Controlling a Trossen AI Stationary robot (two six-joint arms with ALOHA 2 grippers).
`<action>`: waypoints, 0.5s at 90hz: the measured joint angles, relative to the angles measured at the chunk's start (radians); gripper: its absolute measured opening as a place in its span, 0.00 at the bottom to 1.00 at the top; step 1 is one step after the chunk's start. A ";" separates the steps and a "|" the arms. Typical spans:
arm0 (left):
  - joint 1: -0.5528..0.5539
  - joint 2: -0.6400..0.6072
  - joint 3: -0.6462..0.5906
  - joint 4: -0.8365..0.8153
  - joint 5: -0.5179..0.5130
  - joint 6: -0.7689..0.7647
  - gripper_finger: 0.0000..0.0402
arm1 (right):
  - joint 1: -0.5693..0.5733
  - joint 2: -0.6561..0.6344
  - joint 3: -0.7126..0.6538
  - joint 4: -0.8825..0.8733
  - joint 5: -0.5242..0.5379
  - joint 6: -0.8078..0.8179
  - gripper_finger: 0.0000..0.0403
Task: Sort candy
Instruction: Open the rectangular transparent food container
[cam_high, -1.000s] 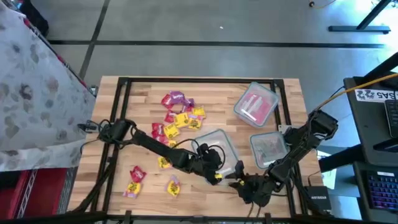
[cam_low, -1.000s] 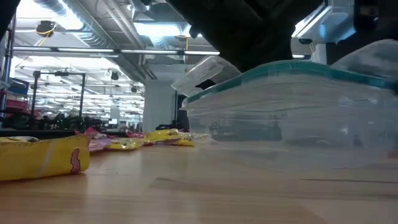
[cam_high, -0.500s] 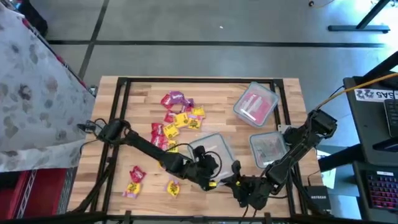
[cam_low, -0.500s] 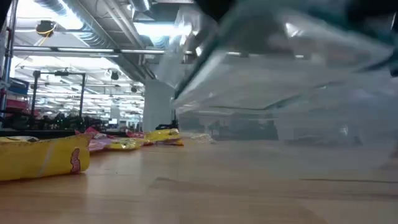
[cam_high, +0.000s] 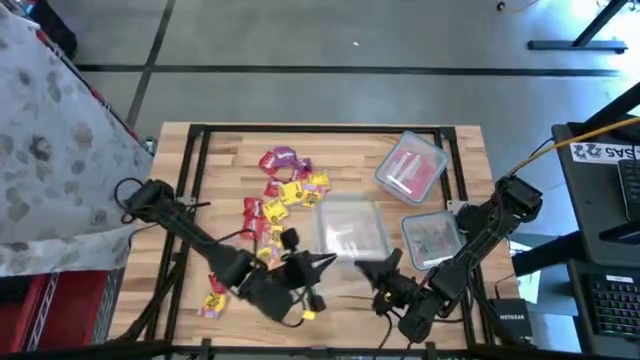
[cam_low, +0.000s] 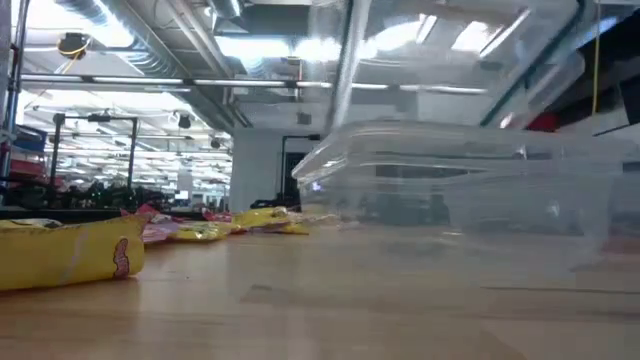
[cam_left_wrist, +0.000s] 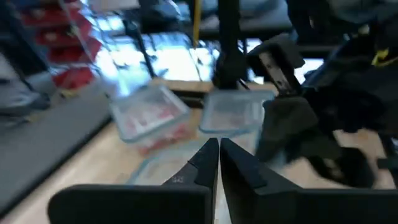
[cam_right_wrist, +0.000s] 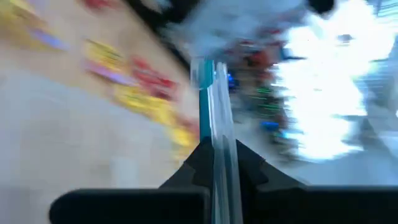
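The candy (cam_high: 285, 185) lies in a red, yellow and purple heap at the table's far middle, with loose packets (cam_high: 215, 290) near the front left. In the middle stands a clear tub (cam_low: 470, 200), lidless in the low view. Its clear, teal-rimmed lid (cam_high: 350, 225) hangs over it, with my right gripper (cam_high: 372, 265) shut on it. My left gripper (cam_high: 322, 263) is shut on nothing, just left of the tub's near side. My right gripper pinches the lid's rim (cam_right_wrist: 214, 115) between its two fingers (cam_right_wrist: 249, 163). In the right wrist view the lid runs edge-on straight out from the fingertips. The fingers come from the table's near right side. The lid is lifted clear of the tub.
A clear tub with red candy (cam_high: 410, 168) stands at the far right. Another lidded tub (cam_high: 432, 238) sits close to my right arm. A yellow packet (cam_low: 70, 255) lies near the low camera. Bare wood shows along the table's near edge.
My right gripper has lifted the lid off the middle tub, first tipping it up at one side, then raising it clear. My left gripper has drawn back from the tub toward the table's near left.
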 joint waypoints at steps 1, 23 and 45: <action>-0.004 0.000 0.000 -0.002 -0.009 0.002 0.00 | -0.003 -0.001 0.000 -0.001 0.019 -0.016 0.00; -0.042 0.004 -0.041 -0.012 -0.047 -0.089 0.00 | -0.142 -0.084 0.000 -0.281 0.094 -0.090 0.00; -0.050 0.005 -0.090 -0.058 -0.043 -0.227 0.00 | -0.391 -0.156 0.000 -0.826 -0.136 0.468 0.00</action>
